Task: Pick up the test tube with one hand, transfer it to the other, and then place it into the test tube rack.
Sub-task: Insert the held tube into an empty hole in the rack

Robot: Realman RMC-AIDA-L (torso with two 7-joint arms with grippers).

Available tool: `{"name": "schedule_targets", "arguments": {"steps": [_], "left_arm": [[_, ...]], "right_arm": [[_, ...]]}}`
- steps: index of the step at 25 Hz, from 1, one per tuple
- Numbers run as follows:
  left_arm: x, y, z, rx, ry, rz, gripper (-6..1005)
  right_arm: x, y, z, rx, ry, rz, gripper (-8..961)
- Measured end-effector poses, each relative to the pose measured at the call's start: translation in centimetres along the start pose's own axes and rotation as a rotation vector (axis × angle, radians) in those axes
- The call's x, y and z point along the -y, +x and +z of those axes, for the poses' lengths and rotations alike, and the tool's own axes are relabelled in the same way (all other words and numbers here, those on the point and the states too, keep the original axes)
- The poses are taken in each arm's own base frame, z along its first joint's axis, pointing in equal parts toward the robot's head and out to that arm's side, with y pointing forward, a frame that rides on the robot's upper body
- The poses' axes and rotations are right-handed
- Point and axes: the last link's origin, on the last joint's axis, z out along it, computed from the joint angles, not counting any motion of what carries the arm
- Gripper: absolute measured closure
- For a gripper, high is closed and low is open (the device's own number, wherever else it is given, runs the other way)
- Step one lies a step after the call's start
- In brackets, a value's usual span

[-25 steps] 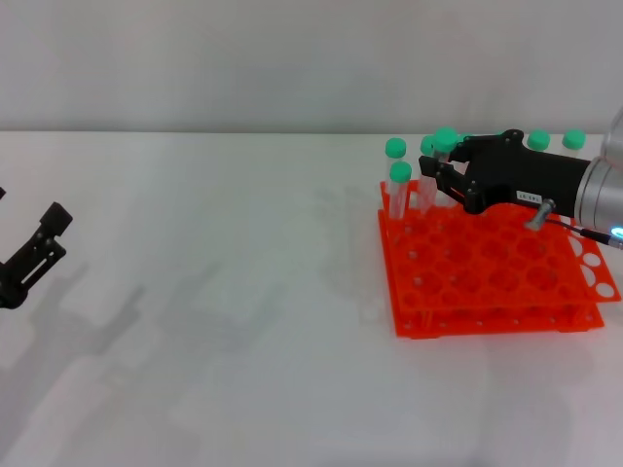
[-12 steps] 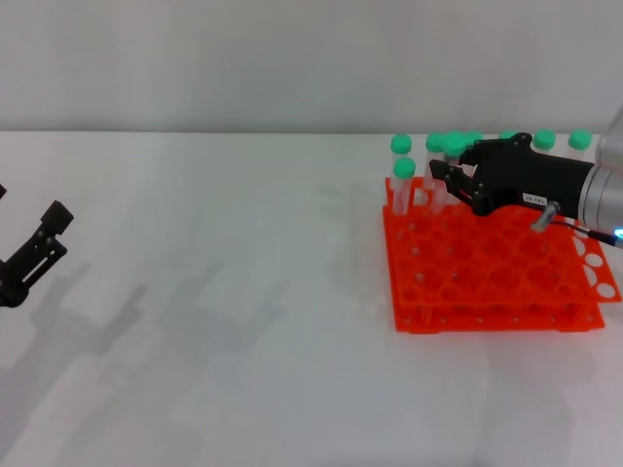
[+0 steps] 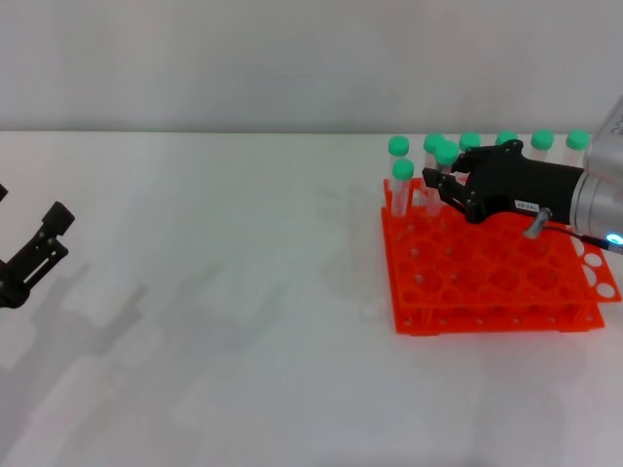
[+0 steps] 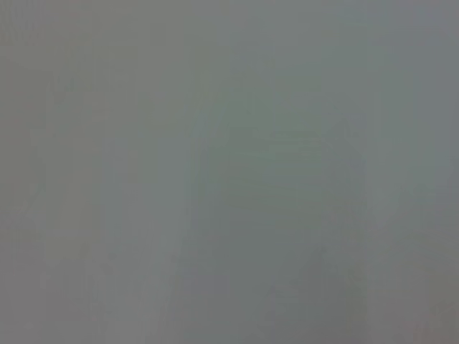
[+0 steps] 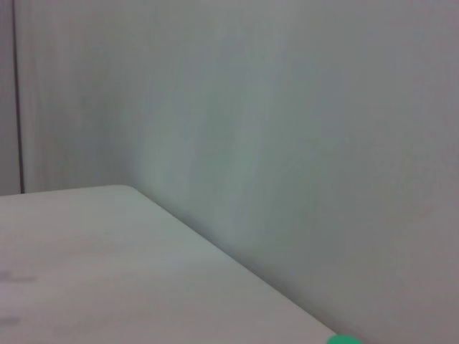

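Observation:
The orange-red test tube rack [image 3: 492, 284] stands on the white table at the right. My right gripper [image 3: 444, 185], black with a white label, reaches over the rack's back-left corner. It is shut on the test tube [image 3: 446, 156], which stands upright with its green cap above the fingers and its lower end at the rack's holes. Several other green-capped tubes [image 3: 397, 148] stand along the rack's back and left rows. A green cap [image 5: 344, 340] shows at the edge of the right wrist view. My left gripper [image 3: 35, 255] hangs open and empty at the far left.
The white table [image 3: 224, 292] runs from the rack to the left gripper. A pale wall [image 3: 292, 58] stands behind the table. The left wrist view shows only plain grey.
My right gripper has moved down and slightly left with the tube, bringing its cap lower towards the rack. The left arm has not moved.

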Motion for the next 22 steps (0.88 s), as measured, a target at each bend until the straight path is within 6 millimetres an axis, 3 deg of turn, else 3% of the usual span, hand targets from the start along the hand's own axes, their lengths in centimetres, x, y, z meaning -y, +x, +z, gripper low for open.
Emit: {"name": "schedule_targets", "arguments": {"steps": [22], "left_arm": [[-0.01,0.0,0.05,-0.001,-0.003,0.0,107]], "right_arm": [[-0.39,0.07,1.02,-0.036,-0.002,-0.027,746]]}}
